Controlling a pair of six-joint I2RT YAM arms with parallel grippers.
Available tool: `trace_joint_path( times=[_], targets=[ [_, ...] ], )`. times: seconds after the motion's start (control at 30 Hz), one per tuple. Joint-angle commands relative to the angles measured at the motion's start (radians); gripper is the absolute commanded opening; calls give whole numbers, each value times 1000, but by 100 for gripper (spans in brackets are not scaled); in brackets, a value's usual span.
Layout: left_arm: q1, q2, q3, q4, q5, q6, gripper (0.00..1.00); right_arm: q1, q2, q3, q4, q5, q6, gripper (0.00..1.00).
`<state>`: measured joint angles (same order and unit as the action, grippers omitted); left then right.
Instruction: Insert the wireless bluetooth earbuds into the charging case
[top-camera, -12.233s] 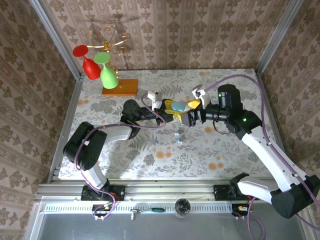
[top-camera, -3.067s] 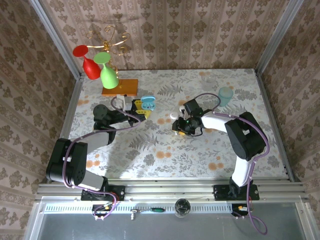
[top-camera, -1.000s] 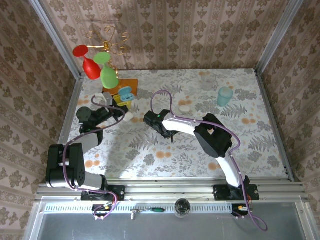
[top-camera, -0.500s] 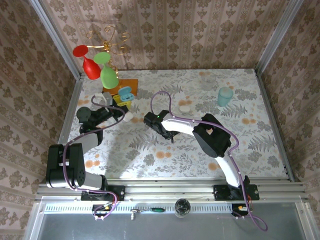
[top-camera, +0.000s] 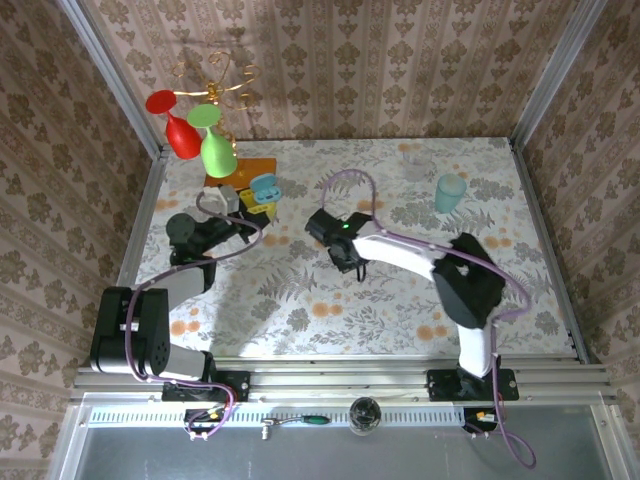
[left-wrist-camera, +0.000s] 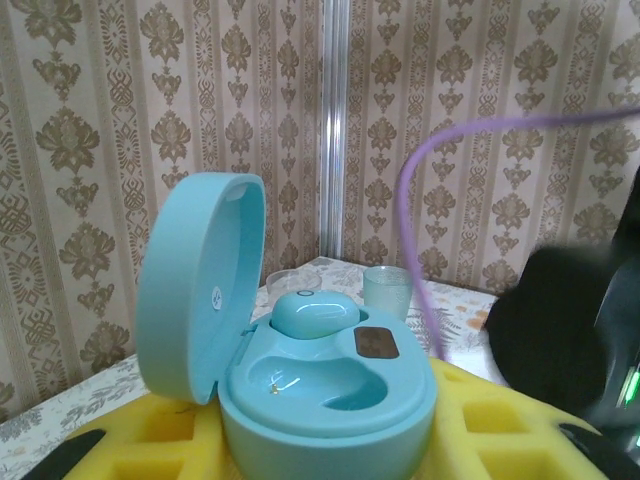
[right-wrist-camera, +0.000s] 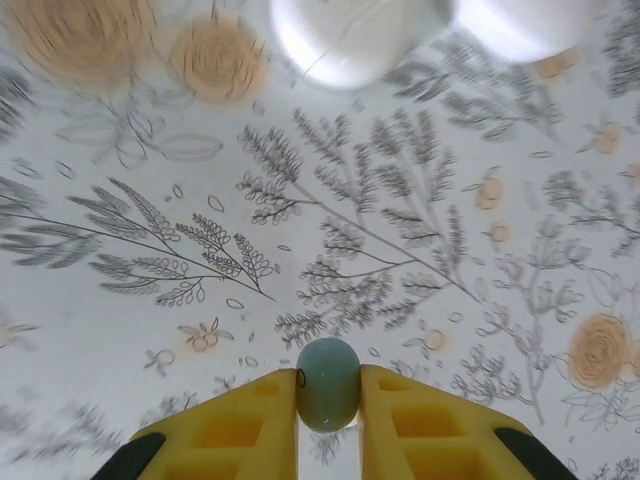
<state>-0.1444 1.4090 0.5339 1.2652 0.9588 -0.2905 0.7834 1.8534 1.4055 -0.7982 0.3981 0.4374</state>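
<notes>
Picture edges crop the base of the charging case (left-wrist-camera: 330, 400) and 2 blurred white pebbles (right-wrist-camera: 355, 35).

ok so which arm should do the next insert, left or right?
Right. The right claw is shut on an earbud. The left claw holds the case, lid open, with one slot filled and the other slot empty.

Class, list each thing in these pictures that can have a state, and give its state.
charging case: lid open, near well empty
seated earbud: resting in the far well
second earbud: pinched, not yet in the case
left gripper: shut on charging case
right gripper: shut on second earbud
teal cup: upright
</notes>
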Motion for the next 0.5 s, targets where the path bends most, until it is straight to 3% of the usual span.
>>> trace_joint_path(
  times=[0.0, 0.23, 0.47],
  targets=[
    [-38, 16, 13, 29, -68, 63, 27, -37, -170, -71, 104, -139, 47, 21],
    [-128, 81, 52, 29, -93, 131, 27, -135, -382, -108, 183, -478, 94, 23],
    [-212, 120, 80, 29, -98, 207, 26, -156, -447, -58, 290, -717, 105, 23]
  ],
)
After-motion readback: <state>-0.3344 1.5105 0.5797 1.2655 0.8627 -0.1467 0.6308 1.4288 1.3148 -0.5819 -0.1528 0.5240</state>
